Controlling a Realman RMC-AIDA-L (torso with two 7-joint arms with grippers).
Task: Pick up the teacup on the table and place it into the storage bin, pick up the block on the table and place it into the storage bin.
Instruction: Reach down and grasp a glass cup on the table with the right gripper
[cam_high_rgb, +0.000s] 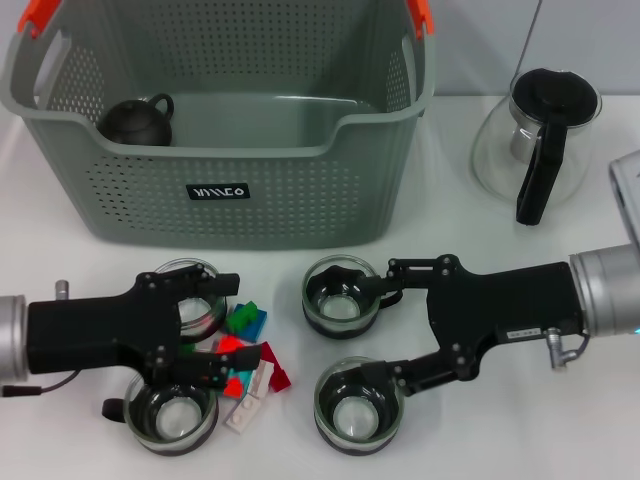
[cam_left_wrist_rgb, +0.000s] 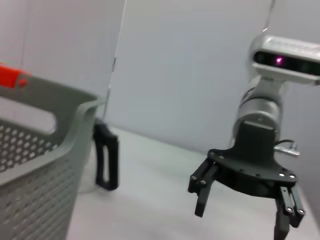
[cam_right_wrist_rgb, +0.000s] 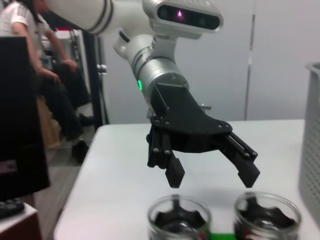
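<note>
Grey-green storage bin (cam_high_rgb: 200, 205) sits at counter's far edge, teapot already inside. Right tool (cam_high_rgb: 365, 333) spread wide between two glass teacups (cam_high_rgb: 340, 296) near front edge, likely lining up a grab. Left tool (cam_high_rgb: 218, 332) spread over coloured blocks (cam_high_rgb: 246, 322), front-left, ready for them.

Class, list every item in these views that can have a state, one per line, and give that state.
storage bin: upright, holds a teapot
teapot: inside bin, lidded
four glass teacups: upright on table, outside bin
blocks: loose on table
glass pitcher: upright, lidded
left end effector: open, above the table
right end effector: open, above the table
</note>
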